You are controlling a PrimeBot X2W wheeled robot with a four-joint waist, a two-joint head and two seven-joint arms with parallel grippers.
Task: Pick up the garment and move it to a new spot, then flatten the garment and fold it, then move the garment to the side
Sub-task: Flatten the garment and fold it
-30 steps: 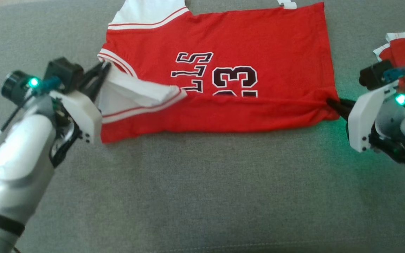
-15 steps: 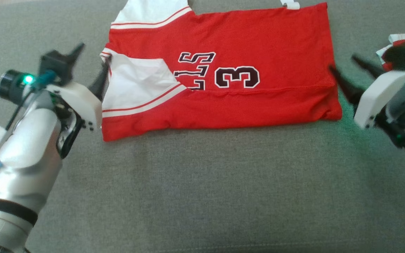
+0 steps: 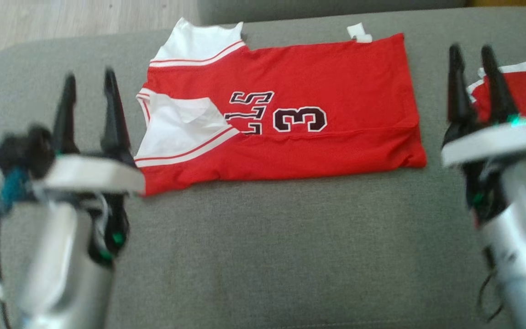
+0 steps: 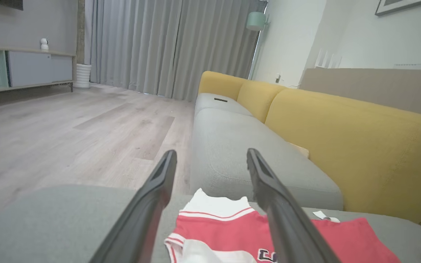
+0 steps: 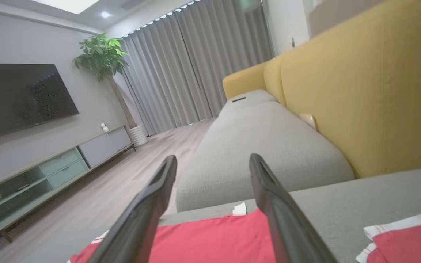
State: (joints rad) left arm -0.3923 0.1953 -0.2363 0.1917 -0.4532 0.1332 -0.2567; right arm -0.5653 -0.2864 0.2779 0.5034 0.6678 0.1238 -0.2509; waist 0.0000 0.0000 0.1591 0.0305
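The garment is a red jersey with white trim and a dark "3", lying flat on the grey cushion with its near long edge folded over. It also appears low in the left wrist view, garment, and in the right wrist view, garment. My left gripper stands open just left of its white sleeve end, fingers pointing away, nothing between them. My right gripper stands open off the jersey's right edge, also holding nothing. Both are lifted clear of the cloth.
Another folded red and white garment lies at the right, behind my right gripper. The grey cushion stretches wide in front. Wooden floor lies beyond the cushion's far left corner. A yellow sofa back rises on the far side.
Both grippers opened and let go of the jersey's folded edge, then rose and pulled back with fingers pointing away. The fold settled flat. The head camera tilted, shifting the whole picture.
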